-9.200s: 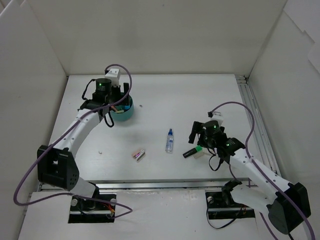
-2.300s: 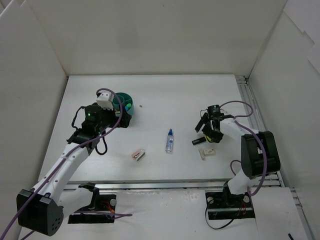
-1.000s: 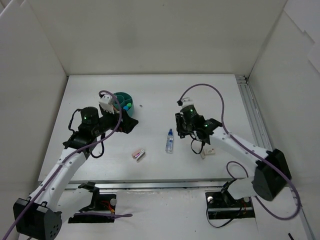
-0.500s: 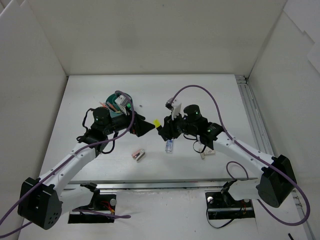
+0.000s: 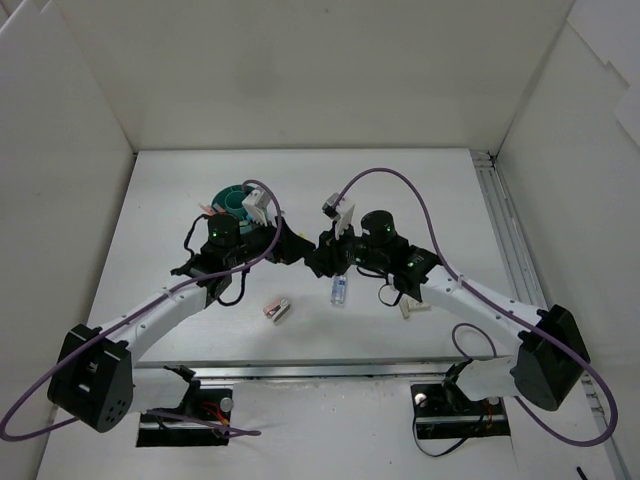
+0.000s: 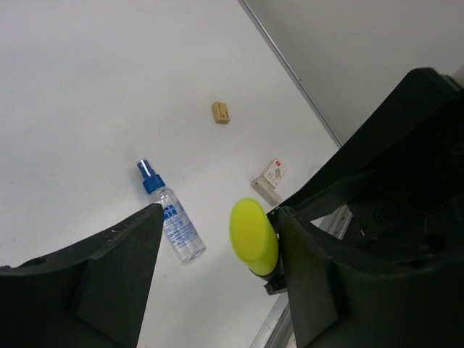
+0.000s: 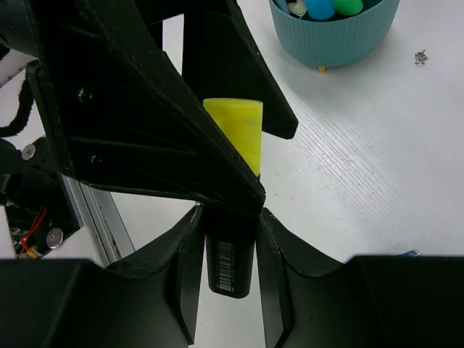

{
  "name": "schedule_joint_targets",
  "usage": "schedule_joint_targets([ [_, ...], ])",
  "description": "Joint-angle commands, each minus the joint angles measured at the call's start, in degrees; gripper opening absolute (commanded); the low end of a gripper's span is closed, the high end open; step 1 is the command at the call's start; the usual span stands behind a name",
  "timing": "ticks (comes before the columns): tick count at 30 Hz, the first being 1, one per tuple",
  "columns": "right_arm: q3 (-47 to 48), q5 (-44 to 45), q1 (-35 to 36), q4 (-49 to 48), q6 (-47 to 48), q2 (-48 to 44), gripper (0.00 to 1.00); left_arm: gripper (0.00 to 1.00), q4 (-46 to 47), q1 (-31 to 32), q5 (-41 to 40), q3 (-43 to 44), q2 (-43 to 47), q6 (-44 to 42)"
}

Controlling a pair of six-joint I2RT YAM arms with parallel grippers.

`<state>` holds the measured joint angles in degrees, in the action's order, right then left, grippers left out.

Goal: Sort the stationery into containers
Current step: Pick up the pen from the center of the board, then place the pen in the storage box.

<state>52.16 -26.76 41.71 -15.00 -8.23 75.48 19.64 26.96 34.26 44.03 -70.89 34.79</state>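
Two grippers meet nose to nose above the middle of the table point(image 5: 420, 190). The right gripper point(image 7: 230, 239) is clenched on the black, barcoded barrel of a yellow-capped highlighter point(image 7: 233, 134), which points away from its camera. The left gripper point(image 6: 217, 221) is spread wide. Its jaws flank the yellow cap, which lies just beside one jaw and apart from the other.

The top view hides most of the highlighter behind the two black gripper bodies; the wrist views show more of it. The left wrist view alone shows a tan eraser point(image 6: 220, 112) lying on the table. It also shows the blue-capped bottle point(image 6: 174, 225) on its side below the cap and a white eraser point(image 6: 270, 181) near the table edge. The right wrist view shows the ribbed wall of the teal tub point(image 7: 333, 40) with blue and green caps inside. Only the top view shows a pink eraser point(image 5: 277, 309), nearer the arm bases than the left gripper.

The tub stands just behind the left wrist, toward the far wall point(image 5: 320, 80). Both grippers are well apart from the side walls and from the rail point(image 5: 505, 240) along the right table edge. Bare tabletop lies between the right arm and that rail.
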Motion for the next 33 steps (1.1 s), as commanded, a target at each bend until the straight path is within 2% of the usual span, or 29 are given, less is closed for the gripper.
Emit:
schedule_joint_targets([
  [1,1.89,1.62,1.00,-5.48,0.67,-1.83,0.00,0.57,7.17,0.46,-0.78,4.30,-0.38,2.65],
  [2,2.15,2.06,1.00,-5.21,0.76,-1.74,0.00,0.50,7.60,0.46,-0.25,4.48,-0.73,3.44],
  [3,2.24,2.85,1.26,-4.69,0.76,-1.74,0.00,0.36,8.48,0.46,0.27,4.66,-1.35,3.88],
  [4,2.24,4.08,1.18,-4.33,0.76,-1.92,0.00,0.29,8.75,0.46,0.63,4.66,-1.44,4.06],
  [5,2.42,5.05,1.35,-4.16,0.58,-1.92,0.00,0.19,8.92,0.46,1.15,4.57,-1.62,4.58],
  [6,2.51,6.01,1.27,-3.89,0.50,-2.01,0.00,0.02,8.49,0.46,1.33,4.66,-1.62,4.68],
  [7,2.77,7.76,1.35,-3.11,0.58,-2.09,0.00,0.00,8.40,0.46,1.42,4.57,-1.44,4.68],
  [8,3.21,8.56,1.27,-2.49,0.41,-2.01,0.03,0.00,8.31,0.46,1.51,4.40,-1.18,4.50],
  [9,3.56,9.18,1.44,-1.18,0.23,-1.92,0.11,0.00,8.05,0.46,1.34,3.96,-0.39,4.24],
  [10,4.00,9.53,1.35,-0.47,0.32,-1.92,0.21,0.00,7.70,0.46,1.25,4.04,-0.04,3.72],
  [11,4.35,9.62,1.35,0.23,0.23,-2.27,0.45,0.00,6.74,0.46,0.46,4.05,0.49,3.19],
  [15,3.21,9.97,1.00,1.29,-0.47,-5.25,0.72,0.00,-0.11,-1.47,-2.79,6.67,3.12,-2.42],
  [16,2.86,10.67,0.65,1.64,-0.47,-6.04,0.81,0.00,-1.08,-2.08,-3.40,7.20,3.39,-3.57],
  [17,2.07,11.38,0.48,1.91,-0.82,-6.83,0.94,0.00,-2.92,-3.65,-5.24,7.82,3.83,-4.80],
  [21,-0.74,14.02,-1.80,4.36,-1.26,-11.75,0.98,0.00,-4.17,-8.23,-9.46,10.54,4.62,-13.15],
  [26,-6.19,14.81,-4.36,7.00,-0.91,-15.97,0.98,0.00,3.29,-12.19,-10.09,11.34,1.99,-25.19],
  [30,-7.78,14.98,-5.94,9.29,0.58,-18.18,0.98,0.00,8.48,-15.27,-9.83,15.63,-6.50,-30.47],
  [33,-7.78,15.16,-6.90,10.34,0.93,-18.18,0.98,0.00,8.93,-16.68,-5.27,20.54,-13.71,-32.06],
])
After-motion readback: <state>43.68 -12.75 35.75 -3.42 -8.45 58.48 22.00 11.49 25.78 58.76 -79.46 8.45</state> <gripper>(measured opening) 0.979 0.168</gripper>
